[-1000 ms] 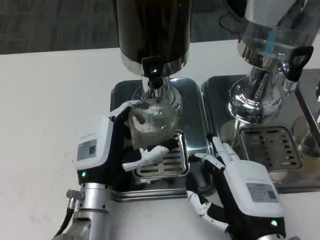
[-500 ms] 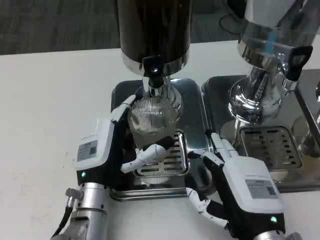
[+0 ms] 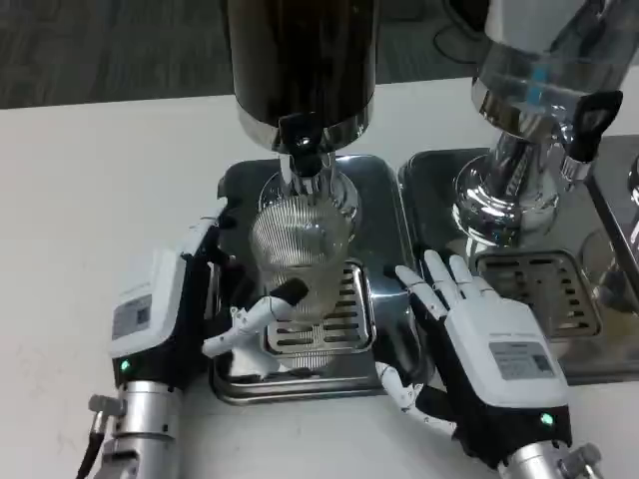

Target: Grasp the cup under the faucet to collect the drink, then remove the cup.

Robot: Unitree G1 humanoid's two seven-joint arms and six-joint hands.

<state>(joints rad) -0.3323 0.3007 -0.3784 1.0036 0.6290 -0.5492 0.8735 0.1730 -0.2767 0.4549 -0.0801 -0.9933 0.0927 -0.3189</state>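
I'm seeing the cup (image 3: 300,244), clear ribbed glass, standing upright on the drip grate (image 3: 324,324) of the left steel tray (image 3: 384,215), long axis vertical, mouth pointing straight up at the faucet (image 3: 303,150) of the dark dispenser (image 3: 300,60). It's sitting at the grate's far end, roughly mid-tray, directly below the spout.

My left hand (image 3: 185,304) is sitting at the tray's left edge, palm turned toward the cup. One finger is reaching along the cup's far left side and the thumb (image 3: 255,311) is lying across the near base of the glass, tip at or touching it. It's not clamping the cup; it's opening and pulling away from it.

My right hand (image 3: 479,339) is resting back-up near the tray's near right corner, over the gap between the two trays, fingers spread and pointing away from me, holding nothing.

A second tray (image 3: 429,180) is sitting just right of the first, carrying a shiny chrome dispenser (image 3: 529,130) with a black tap handle (image 3: 589,120) and its own slotted grate (image 3: 539,289).

Both trays are standing on the white table (image 3: 90,200), toward its far right part. Dark grey carpet (image 3: 110,45) is showing beyond the far edge.
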